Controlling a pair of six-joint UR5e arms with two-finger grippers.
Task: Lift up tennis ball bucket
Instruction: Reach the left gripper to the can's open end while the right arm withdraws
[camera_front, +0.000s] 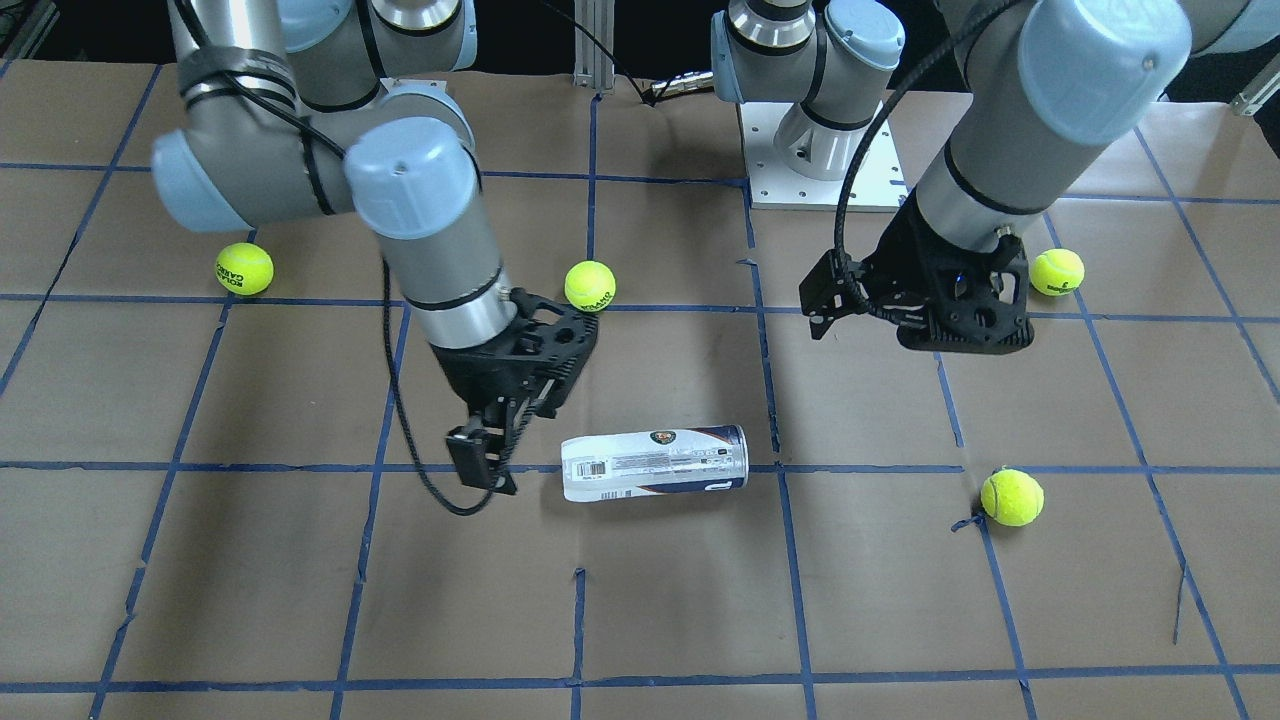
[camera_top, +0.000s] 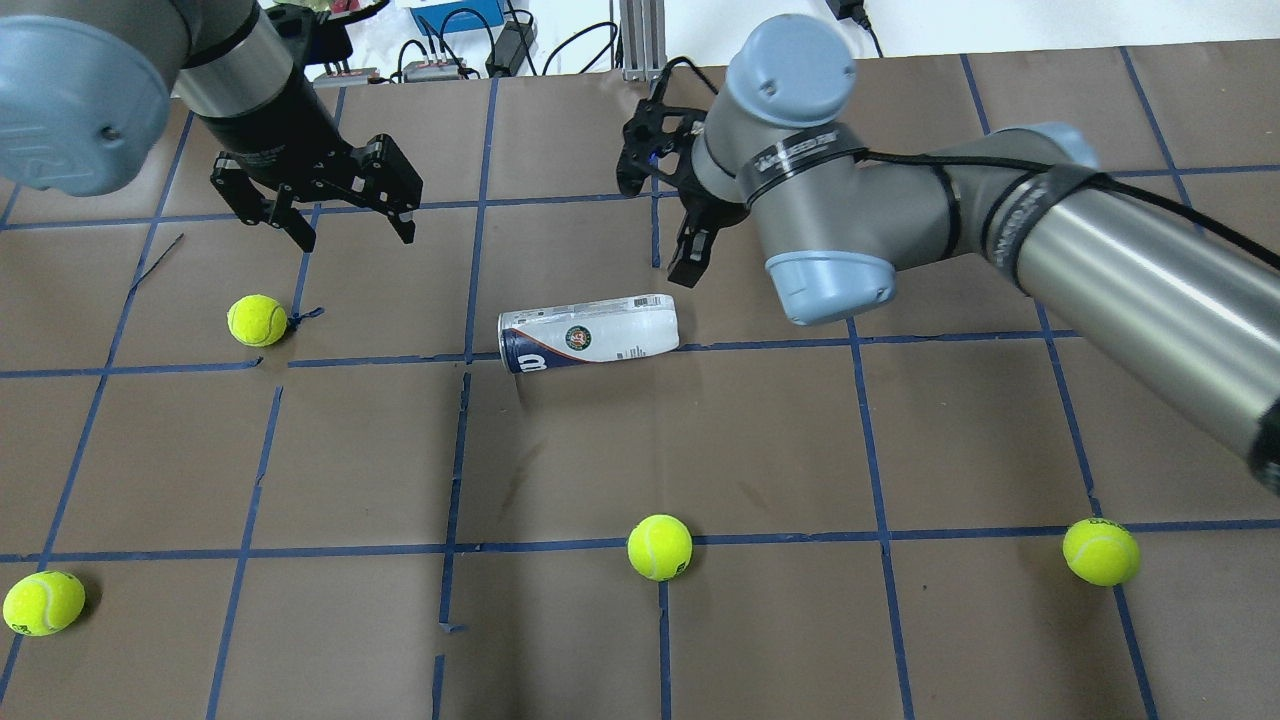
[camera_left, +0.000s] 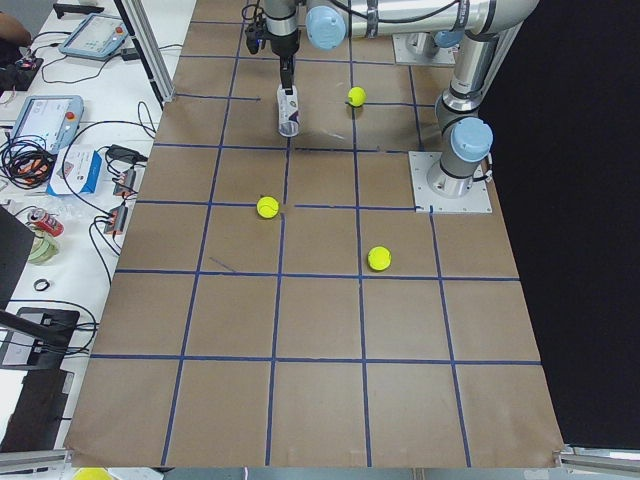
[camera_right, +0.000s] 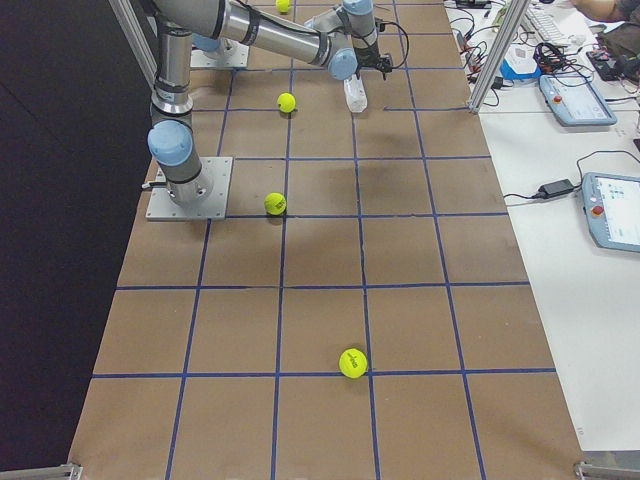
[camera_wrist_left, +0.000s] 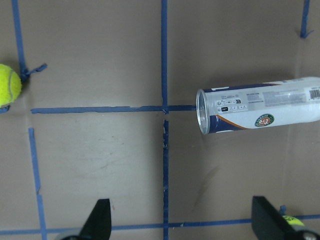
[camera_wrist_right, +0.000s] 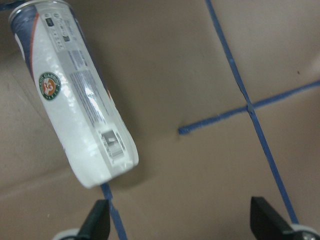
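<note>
**Operator:** Take me across the overhead view, left to right.

**Spotter:** Your left gripper (camera_top: 356, 238) hangs over the table (camera_top: 900, 620) with its fingers spread wide and nothing in them. One tennis ball (camera_top: 257, 320) lies just beside it. The tennis ball bucket (camera_top: 590, 333) is near the middle, lying on its side across a blue tape line (camera_top: 760, 346), well apart from every ball. Your right gripper (camera_front: 482, 462) is also spread and empty, hovering close to the bucket's closed end without touching it.

**Operator:** How will the bucket handle?

**Spotter:** I judge it light and thin-walled. It's stiff enough to lift, but it would likely give if you squeeze hard. The surface looks smooth and glossy, so expect it to slip, and since it's round and lying flat, a nudge could roll it. I'd straddle the body around mid-length, jaws across its width, and close gently. Stay off the metal rim (camera_wrist_left: 201, 111) at the open end, which faces your left side.

**Operator:** What can't you make out?

**Spotter:** The label (camera_wrist_right: 75, 100) wraps the wall, so I can't tell whether any balls are inside. In the overhead view the right arm's wrist covers part of that gripper's body. Each wrist camera shows only the fingertips at the bottom edge. Both side views are too small to judge clearance.
</note>
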